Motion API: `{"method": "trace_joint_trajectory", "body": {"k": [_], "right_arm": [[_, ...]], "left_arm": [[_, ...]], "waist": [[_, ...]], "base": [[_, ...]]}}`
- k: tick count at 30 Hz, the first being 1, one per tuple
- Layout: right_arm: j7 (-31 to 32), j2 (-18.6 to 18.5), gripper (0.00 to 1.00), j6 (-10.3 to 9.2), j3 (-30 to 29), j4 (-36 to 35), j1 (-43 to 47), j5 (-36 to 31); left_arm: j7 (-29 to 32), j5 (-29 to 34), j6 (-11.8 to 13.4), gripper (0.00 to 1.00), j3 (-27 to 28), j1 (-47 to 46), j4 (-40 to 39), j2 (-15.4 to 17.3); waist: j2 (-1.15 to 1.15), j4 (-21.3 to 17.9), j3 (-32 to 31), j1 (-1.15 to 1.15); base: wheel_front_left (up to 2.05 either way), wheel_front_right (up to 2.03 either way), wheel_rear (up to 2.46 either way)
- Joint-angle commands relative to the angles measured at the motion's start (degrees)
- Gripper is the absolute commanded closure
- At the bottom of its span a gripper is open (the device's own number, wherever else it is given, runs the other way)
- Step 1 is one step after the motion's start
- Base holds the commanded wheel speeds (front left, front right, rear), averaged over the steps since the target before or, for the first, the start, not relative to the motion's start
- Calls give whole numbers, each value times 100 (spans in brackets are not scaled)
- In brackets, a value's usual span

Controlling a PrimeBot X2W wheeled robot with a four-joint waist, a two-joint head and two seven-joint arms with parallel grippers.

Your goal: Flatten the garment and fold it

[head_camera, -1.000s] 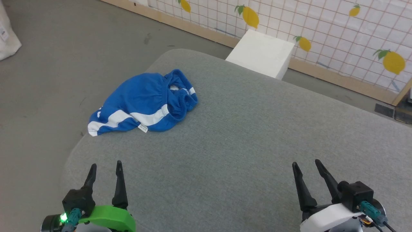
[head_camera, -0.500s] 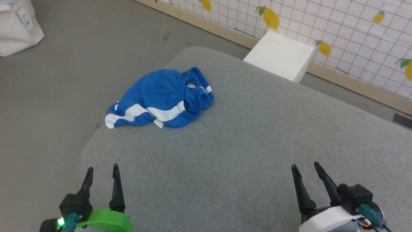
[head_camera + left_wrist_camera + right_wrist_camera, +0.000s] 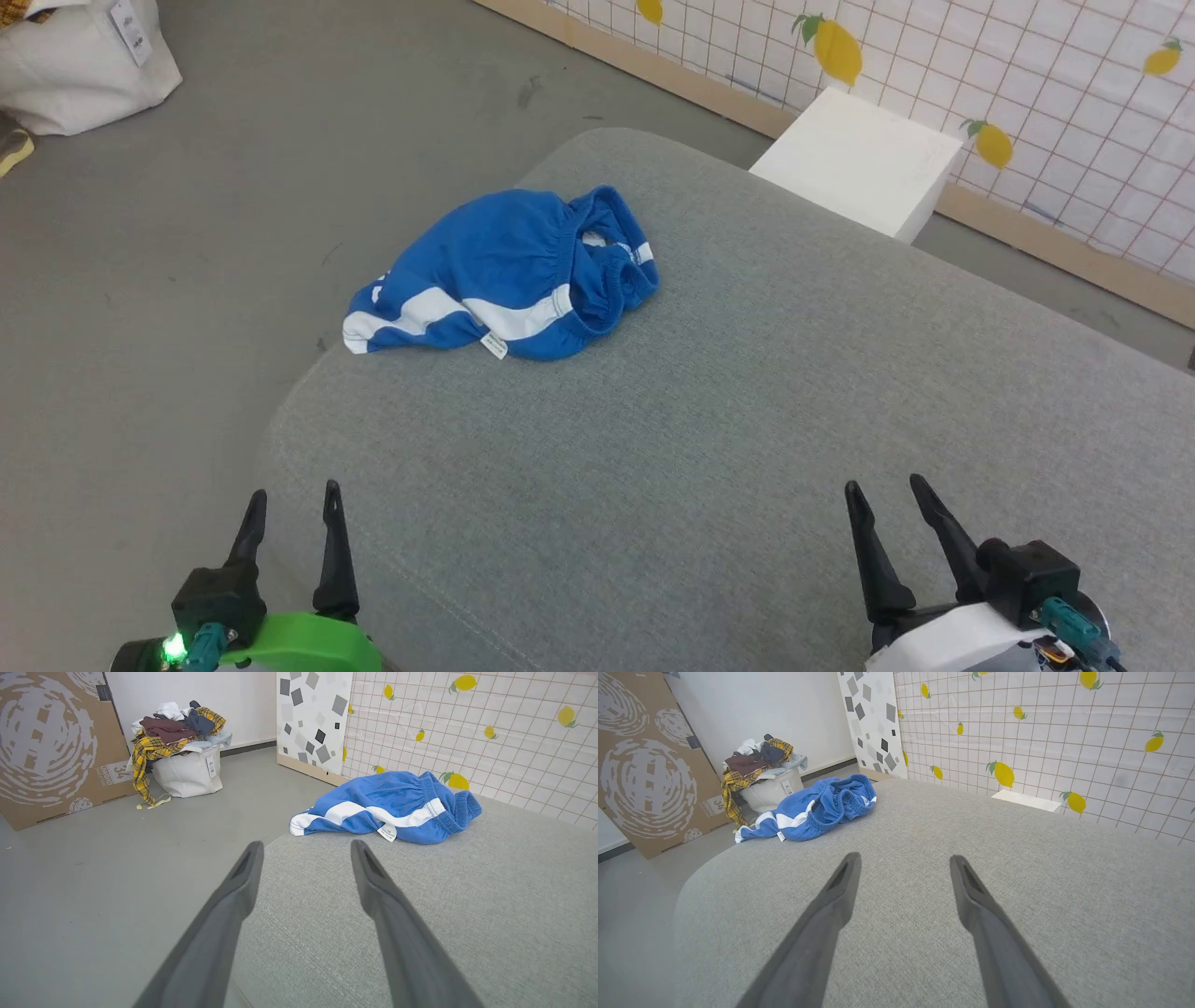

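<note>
- Because the garment (image 3: 504, 280) sits in a bunched heap at the far left edge of the grey cushion (image 3: 709, 448) — one striped leg seems to poke over that edge — we could knock it down onto the floor (image 3: 168, 280) with a clumsy push.
- Our left gripper (image 3: 293, 491) and right gripper (image 3: 885, 483) are both spread wide and hold nothing, back at the near edge.
- If we pinch two layers at once, the garment may come up bunched, not flat.
- A long reach from here could miss it.
</note>
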Motion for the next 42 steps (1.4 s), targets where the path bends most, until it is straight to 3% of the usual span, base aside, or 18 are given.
{"method": "trace_joint_trajectory", "body": {"k": [1, 10, 15, 20, 27, 34, 42], "right_arm": [[-34, -5, 0, -9, -14, 22, -15, 5], [-34, -5, 0, -9, -76, 48, -108, -37], [-34, -5, 0, -9, -114, 56, -267, -190], [-32, -5, 0, -9, -193, 77, -497, -462], [203, -5, 0, -9, -499, -196, -808, -991], [465, -5, 0, -9, -897, -682, -873, -1238], [605, -5, 0, -9, -1317, -1169, -760, -1364]], "left_arm": [[-28, 48, -37, 0, 20, 26, 20, -13], [-28, -120, -168, 0, 143, -220, 99, 28], [-28, -453, -372, 0, 213, -932, 463, 333], [170, -1237, -471, 0, 385, -2044, 1174, 708], [1377, -2780, -497, 0, -100, -3650, 2034, 1527], [3146, -4232, -499, 0, -590, -4599, 2710, 2255], [4632, -4994, -499, 0, -969, -4913, 3585, 2305]], "waist": [[0, -18, 18, 0], [0, -123, 109, 0], [0, -358, 357, 0], [0, -709, 794, 0], [0, -1214, 1554, 0], [0, -1662, 2298, 0], [0, -1897, 2691, 0]], "base": [[0, 0, 0], [0, 0, 0], [0, 0, 0], [0, 0, 0], [0, 0, 0], [0, 0, 0], [0, 0, 0]]}}
